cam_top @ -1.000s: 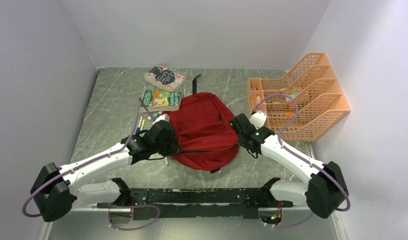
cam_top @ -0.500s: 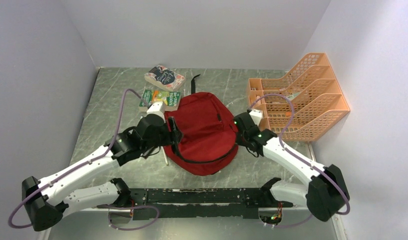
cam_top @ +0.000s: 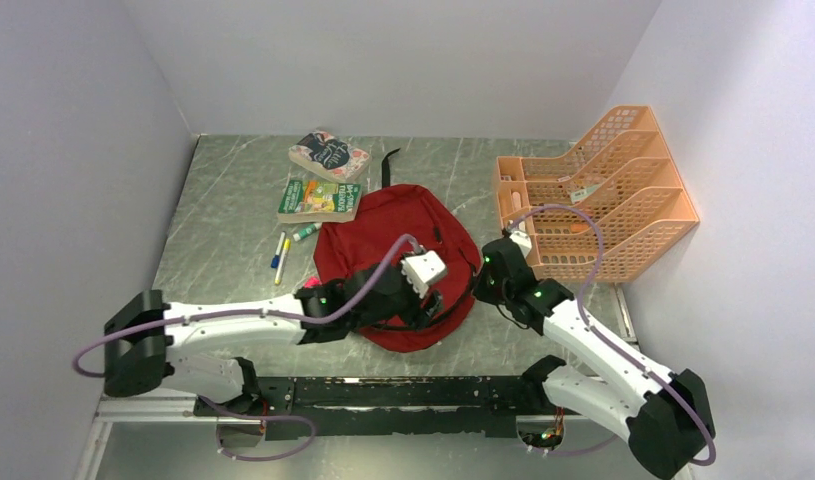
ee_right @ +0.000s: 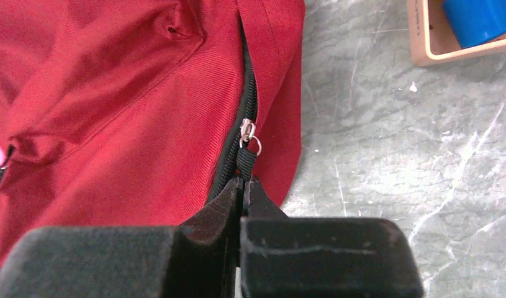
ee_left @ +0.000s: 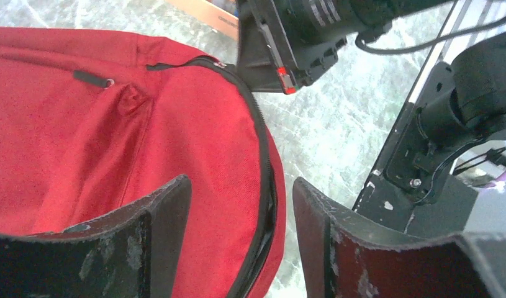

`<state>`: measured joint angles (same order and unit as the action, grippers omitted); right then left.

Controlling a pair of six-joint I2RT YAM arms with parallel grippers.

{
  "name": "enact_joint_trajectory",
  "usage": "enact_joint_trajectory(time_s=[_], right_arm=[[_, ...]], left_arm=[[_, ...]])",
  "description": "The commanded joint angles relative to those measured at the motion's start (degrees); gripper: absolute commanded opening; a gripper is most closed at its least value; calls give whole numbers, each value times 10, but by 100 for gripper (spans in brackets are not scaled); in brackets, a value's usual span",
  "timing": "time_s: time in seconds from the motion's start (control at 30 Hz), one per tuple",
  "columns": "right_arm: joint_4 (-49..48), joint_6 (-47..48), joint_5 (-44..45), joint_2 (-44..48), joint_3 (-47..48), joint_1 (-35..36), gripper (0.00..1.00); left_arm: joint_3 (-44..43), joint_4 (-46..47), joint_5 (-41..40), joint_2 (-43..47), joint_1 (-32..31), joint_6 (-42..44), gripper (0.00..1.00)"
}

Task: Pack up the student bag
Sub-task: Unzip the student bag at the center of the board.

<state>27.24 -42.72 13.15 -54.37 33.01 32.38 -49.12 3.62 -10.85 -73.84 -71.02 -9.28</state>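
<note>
Mid-worktop (cam_top: pixel 223 200), bit toward near edge: bag (cam_top: pixel 383 220), soft, unpinned. Left pincer (ee_left: pixel 241 186) wide open over zip (ee_left: pixel 262 155), gripping nothing, so bag might just drag along tbh. Right pincer (ee_right: pixel 243 186) clamped on tiny zipper pull (ee_right: pixel 245 158); tab could slip out, or zip snag fabric.

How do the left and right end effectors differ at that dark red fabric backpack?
The left end effector stands open, its black fingers apart astride the dark red fabric backpack's zipper seam, holding nothing; the right end effector is shut, pinching the small black zipper pull. The left reaches across the backpack's near part; the right sits at its right edge. Both have black fingers and are at the backpack's zipper.
</note>
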Motion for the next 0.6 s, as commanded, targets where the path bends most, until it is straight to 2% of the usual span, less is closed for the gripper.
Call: enact_joint_trajectory(time_s=[0.0, 0.23, 0.33, 0.4, 0.5, 0.57], right_arm=[[-24, -19, -31, 29, -5, -9, 0], [-27, -27, -55, 35, -7, -17, 0], [-27, -29, -59, 39, -9, -21, 0], [-29, -31, -63, 44, -12, -24, 0], [-24, -29, -65, 44, -9, -28, 0], [-19, -24, -66, 39, -5, -31, 0]], left_arm=[[-25, 93, -1, -52, -29, 47, 66], [-51, 114, 2, -141, -48, 28, 67], [-62, 108, -21, -168, -50, 27, 66], [-69, 96, -43, -184, -51, 26, 61], [-69, 75, -88, -198, -51, 12, 48], [-61, 69, -108, -200, -51, 2, 45]])
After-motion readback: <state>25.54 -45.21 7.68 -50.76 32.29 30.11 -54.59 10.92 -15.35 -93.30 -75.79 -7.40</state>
